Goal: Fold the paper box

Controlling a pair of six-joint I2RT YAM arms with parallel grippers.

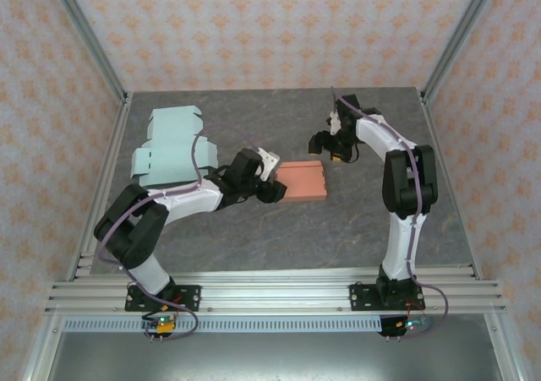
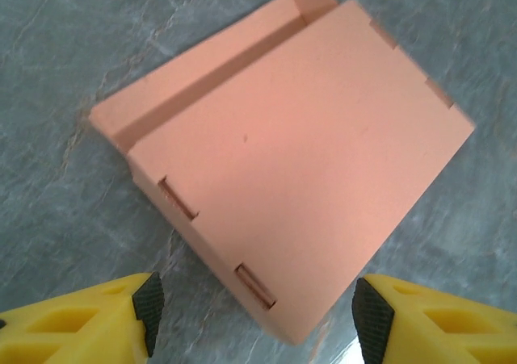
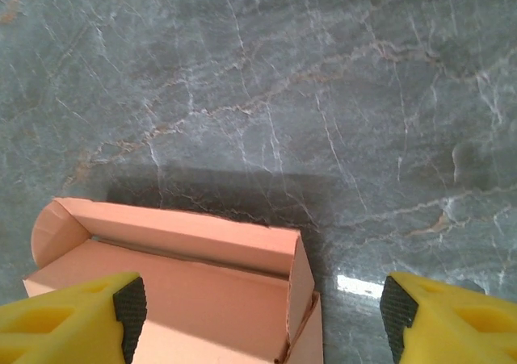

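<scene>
Left gripper stood spread, grasping nothing; paper box lay on table just ahead, near corner between jaws. Long axis ran across toward right gripper, also spread, empty, over other end. Left arm nearer.

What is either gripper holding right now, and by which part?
Nothing is held. The left gripper and right gripper are both open, neither closed on the orange paper box.
</scene>
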